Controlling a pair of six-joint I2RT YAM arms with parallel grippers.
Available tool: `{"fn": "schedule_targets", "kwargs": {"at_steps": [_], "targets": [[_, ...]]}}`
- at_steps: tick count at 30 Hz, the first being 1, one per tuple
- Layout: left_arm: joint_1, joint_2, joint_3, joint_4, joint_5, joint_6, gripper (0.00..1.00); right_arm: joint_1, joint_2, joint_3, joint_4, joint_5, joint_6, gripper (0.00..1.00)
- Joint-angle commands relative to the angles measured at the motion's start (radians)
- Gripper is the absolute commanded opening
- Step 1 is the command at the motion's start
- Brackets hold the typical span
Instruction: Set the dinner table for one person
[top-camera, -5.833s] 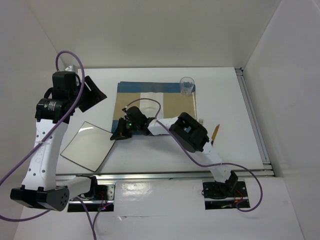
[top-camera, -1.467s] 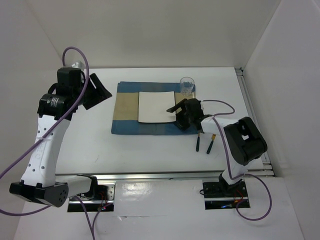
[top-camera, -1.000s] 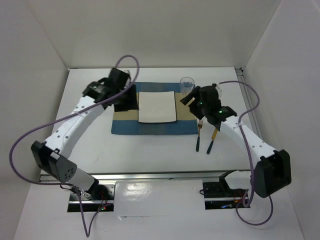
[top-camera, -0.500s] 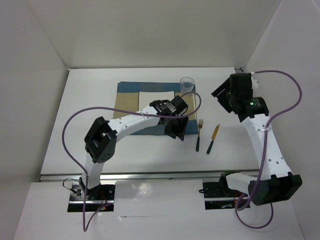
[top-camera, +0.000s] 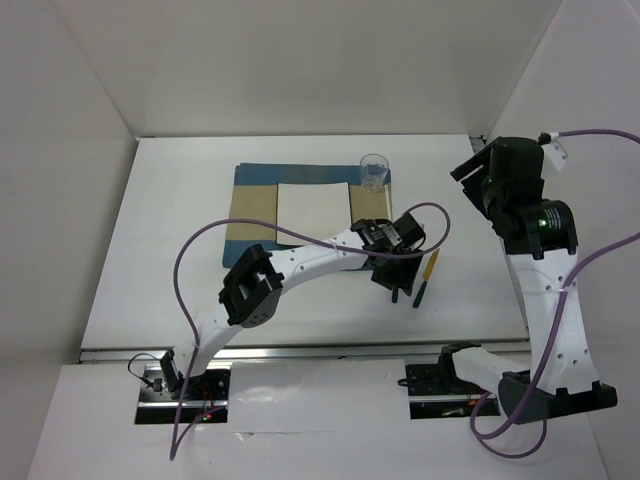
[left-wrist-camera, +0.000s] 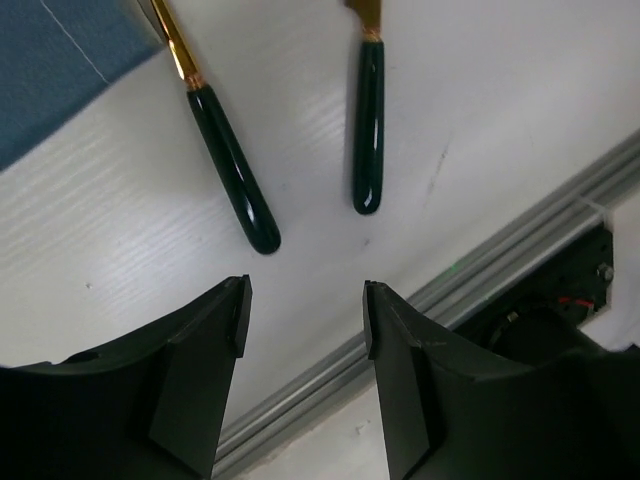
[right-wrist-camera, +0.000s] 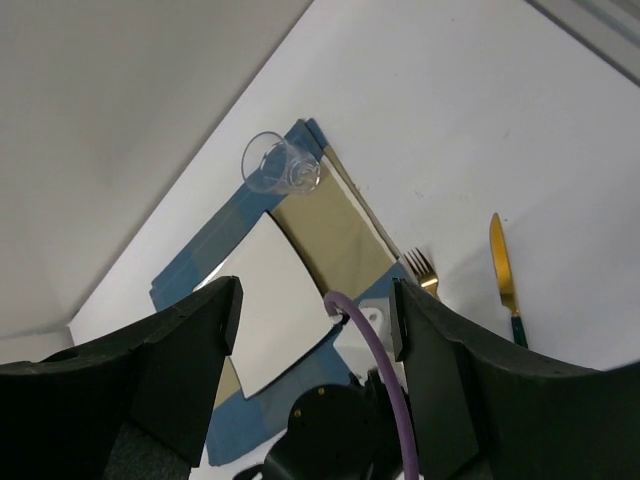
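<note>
**Q:** What is recorded from the overhead view?

**A:** The dinner table (top-camera: 180, 230) is noted as a large matte white slab with a metal rail (top-camera: 330, 349) along its near edge. A cloth placemat (top-camera: 252, 215), blue-bordered with tan bands, is laid flat toward the far middle. A white square plate (top-camera: 312, 213) is seated on it. A clear tumbler (top-camera: 374, 171) is stood upright at the mat's far right corner. A knife (top-camera: 427, 275) with a gold blade and dark handle is laid on bare table to the right of the mat. The left arm (top-camera: 300, 262) is stretched across to that spot. The right arm (top-camera: 540, 270) is raised above the table's right side.

**Q:** And the left wrist view?

**A:** The left gripper (left-wrist-camera: 305, 295) is seen with its matte black fingers apart and nothing between them, low over bare table. Two glossy dark green rounded handles, each joined to gold metal, are laid apart beyond the tips. The fork (left-wrist-camera: 232, 165) is the one nearer the mat's blue corner. A faint streaked grain is observed on the tabletop.

**Q:** The right wrist view?

**A:** The right gripper (right-wrist-camera: 315, 295) is likewise found spread and empty, high over the table. The fork's tines are seen just beside the mat's edge, with the knife alongside. A purple cable (right-wrist-camera: 372, 345) is noted above the plate.
</note>
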Motion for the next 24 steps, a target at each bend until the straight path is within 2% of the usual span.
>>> {"fn": "schedule_targets", "kwargs": {"at_steps": [1,10,13,17,24], "targets": [[0.008,0.065,0.074,-0.02,-0.058,-0.038,0.65,-0.007,-0.063,0.003,-0.079,0.073,0.042,0.73],[-0.002,0.111,0.093,-0.031,-0.213,-0.047,0.62,-0.007,-0.1,0.004,-0.102,0.103,0.057,0.73],[-0.002,0.135,0.102,-0.031,-0.222,-0.019,0.62,-0.007,-0.122,0.004,-0.091,0.103,0.047,0.74],[-0.023,0.2,0.217,-0.054,-0.231,0.002,0.6,-0.007,-0.131,0.004,-0.091,0.103,0.037,0.74],[-0.032,0.218,0.194,-0.056,-0.288,0.012,0.54,-0.007,-0.122,-0.006,-0.069,0.103,0.026,0.74]]}}
